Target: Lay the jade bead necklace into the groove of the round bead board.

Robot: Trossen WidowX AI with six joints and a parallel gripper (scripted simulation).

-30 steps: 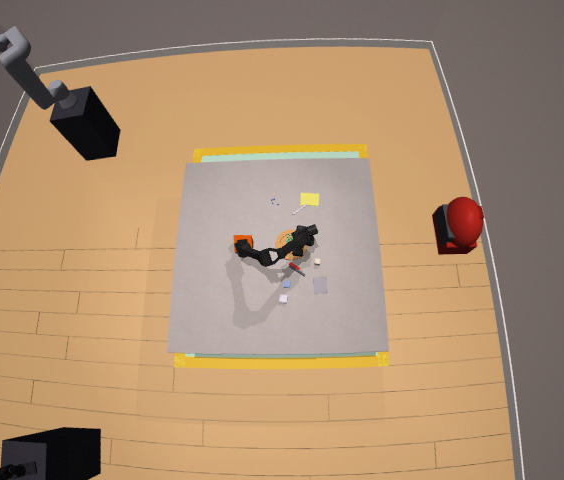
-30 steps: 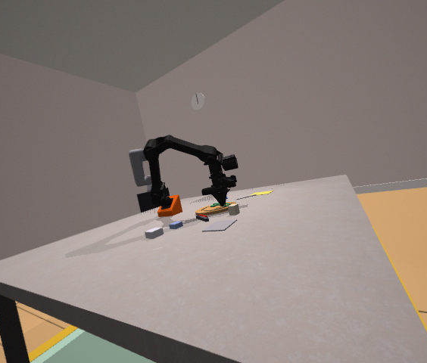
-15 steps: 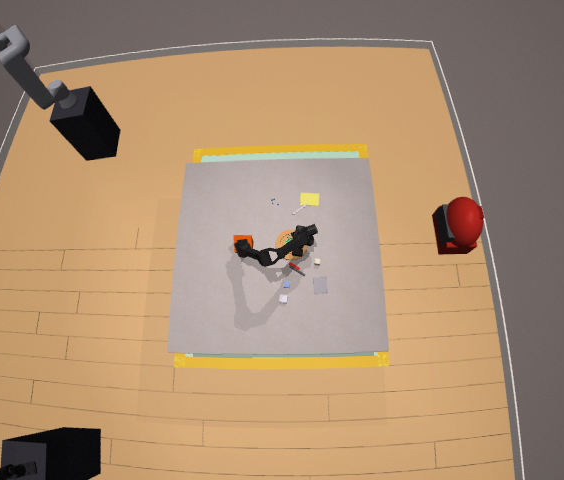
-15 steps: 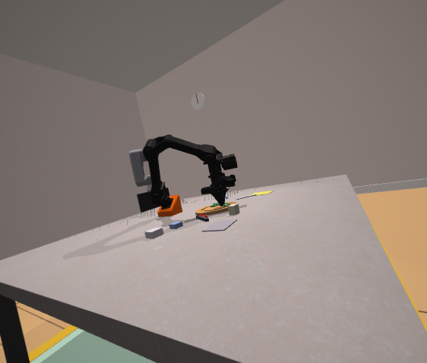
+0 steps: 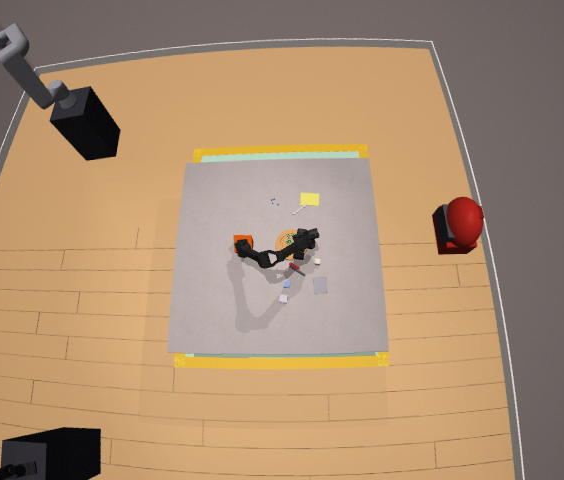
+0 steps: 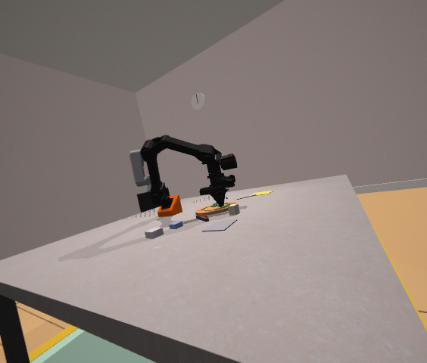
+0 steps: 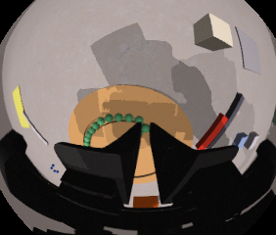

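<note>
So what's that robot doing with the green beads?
A black robot arm is laying a green bead necklace on a round wooden board. Its fingers are pinched around the string of beads, down low over the board. Some beads curve along near the groove, but the fingers hide others, so I can't tell if they're all in.

Green beads, tan board, yellow sheet
</note>
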